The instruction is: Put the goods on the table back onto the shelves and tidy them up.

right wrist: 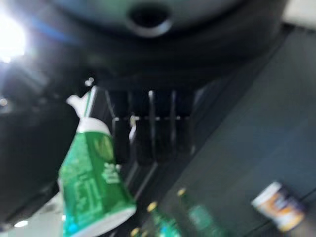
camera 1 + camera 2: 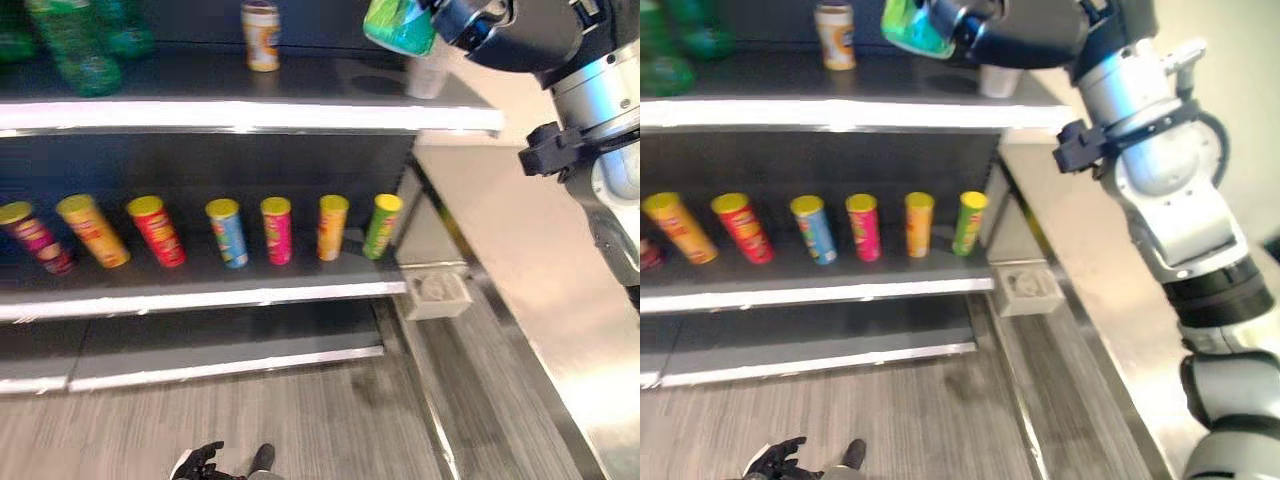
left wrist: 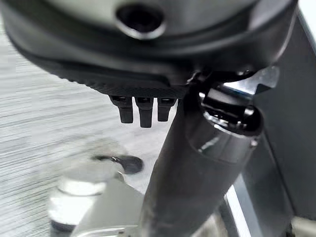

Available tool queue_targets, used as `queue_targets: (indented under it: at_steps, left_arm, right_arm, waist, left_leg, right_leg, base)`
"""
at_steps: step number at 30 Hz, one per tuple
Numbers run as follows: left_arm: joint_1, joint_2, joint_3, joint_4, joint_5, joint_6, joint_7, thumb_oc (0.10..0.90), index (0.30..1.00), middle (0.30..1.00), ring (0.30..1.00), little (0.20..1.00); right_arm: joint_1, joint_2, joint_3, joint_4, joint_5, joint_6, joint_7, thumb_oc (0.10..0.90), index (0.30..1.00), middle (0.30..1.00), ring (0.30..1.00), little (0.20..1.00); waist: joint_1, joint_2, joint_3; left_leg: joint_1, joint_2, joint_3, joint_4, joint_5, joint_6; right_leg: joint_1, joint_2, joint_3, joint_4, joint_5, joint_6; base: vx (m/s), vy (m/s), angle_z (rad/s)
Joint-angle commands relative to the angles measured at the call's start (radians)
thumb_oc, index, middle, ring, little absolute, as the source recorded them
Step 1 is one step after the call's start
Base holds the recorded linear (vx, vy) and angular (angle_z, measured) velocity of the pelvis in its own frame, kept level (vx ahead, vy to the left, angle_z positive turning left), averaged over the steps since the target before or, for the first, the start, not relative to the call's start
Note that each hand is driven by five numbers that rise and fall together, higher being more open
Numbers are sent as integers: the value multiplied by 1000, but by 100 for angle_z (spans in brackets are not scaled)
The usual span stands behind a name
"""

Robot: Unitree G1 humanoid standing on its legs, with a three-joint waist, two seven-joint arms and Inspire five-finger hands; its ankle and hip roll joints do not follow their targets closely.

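My right hand (image 2: pixel 484 26) is raised beside the top shelf (image 2: pixel 250 116) and is shut on a green pouch with a white top (image 2: pixel 399 26). Close up, the pouch (image 1: pixel 94 182) hangs beside that hand's fingers (image 1: pixel 148 131), above the shelf board. Just under the hand, a white cup (image 2: pixel 997 80) stands at the shelf's right end. An orange and white can (image 2: pixel 261 36) stands further left on the same shelf. My left hand (image 2: pixel 205 463) hangs low over the floor, open and holding nothing, its fingers (image 3: pixel 140 109) relaxed.
Green bottles (image 2: pixel 76 46) stand at the left of the top shelf. Several coloured chip tubes (image 2: pixel 227 232) line the middle shelf (image 2: pixel 200 298). A small grey box (image 2: pixel 437 292) sits on the floor by the shelf's right corner. A pale wall (image 2: pixel 530 260) runs along the right.
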Motion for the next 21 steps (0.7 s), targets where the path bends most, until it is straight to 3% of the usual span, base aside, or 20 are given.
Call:
queue_targets:
  at_steps: [1,4,5,6,7,9,11,13,15,18,21]
  left_arm:
    - [-43,50,-47,14,4,-26,19,800,900,900,900,900]
    - [-34,53,-40,11,-3,-27,18,800,900,900,900,900]
    - [-21,63,-21,5,-28,-33,21,800,900,900,900,900]
    - [-21,61,-18,5,-28,-33,21,800,900,900,900,900]
    - [-17,69,-8,13,-35,-32,32,800,900,900,900,900]
    - [-33,81,-8,31,-40,-30,45,800,900,900,900,900]
    - [-41,88,-8,26,-45,-30,45,800,900,900,900,900]
    - [-65,117,-20,15,-60,-31,49,800,900,900,900,900]
    - [-59,122,-16,14,-72,-33,41,800,900,900,900,900]
    - [-57,106,-16,18,-85,-36,40,800,900,900,900,900]
    - [-44,88,-22,9,-101,-35,39,800,900,900,900,900]
  right_arm:
    - [-122,-6,-22,46,34,-34,-47,400,300,300,300,300]
    - [-133,8,-4,72,1,-16,-54,400,300,300,300,300]
    - [-184,34,36,150,-45,6,-67,400,300,300,300,300]
    - [-193,36,43,155,-45,5,-67,400,300,300,300,300]
    - [-236,63,66,182,-60,20,-79,400,300,300,300,300]
    - [-241,94,69,216,-57,18,-88,400,300,300,300,300]
    - [-246,93,75,231,-62,25,-84,400,300,300,300,300]
    - [-297,92,114,336,-50,10,-112,400,300,300,300,300]
    - [-312,106,130,370,-62,39,-91,400,300,300,300,300]
    - [-337,138,160,421,-76,54,-95,400,300,300,300,300]
    - [-351,167,184,450,-93,60,-94,400,300,300,300,300]
  waist:
    - [-8,-14,-39]
    - [8,-19,-40]
    - [33,-18,-29]
    - [33,-18,-27]
    - [37,-9,-11]
    - [30,3,6]
    - [26,4,7]
    - [16,1,11]
    - [17,-12,1]
    - [14,-23,-31]
    - [18,-28,-44]
  left_leg:
    - [61,16,57,2,-109,-38]
    - [67,-15,50,2,-124,-18]
    - [89,-61,64,2,-151,25]
    - [90,-65,67,2,-152,27]
    - [116,-86,75,2,-167,50]
    - [112,-99,67,2,-148,70]
    - [108,-98,57,2,-146,68]
    - [95,-104,12,2,-139,55]
    - [93,-111,-13,2,-137,50]
    - [87,-99,-21,2,-138,39]
    - [93,-82,-26,2,-137,31]
  right_leg:
    - [2,-7,72,12,-61,24]
    - [7,-36,70,17,-49,33]
    - [-39,-115,75,150,-48,47]
    - [-44,-122,80,160,-51,50]
    - [-71,-173,90,253,-33,58]
    - [-112,-190,115,319,-5,48]
    - [-132,-172,155,312,-18,42]
    - [-163,-82,311,141,-14,42]
    - [-133,-67,335,82,-2,48]
    - [-100,-50,317,14,27,53]
    - [-90,-33,313,12,9,46]
  base:
    - [82,252,17]
    - [52,238,17]
    - [13,284,23]
    - [24,436,4]
    - [12,223,-20]
    - [-60,198,-19]
    - [-33,5,15]
    - [55,-120,23]
    - [88,-109,39]
    - [96,-101,67]
    - [99,-117,9]
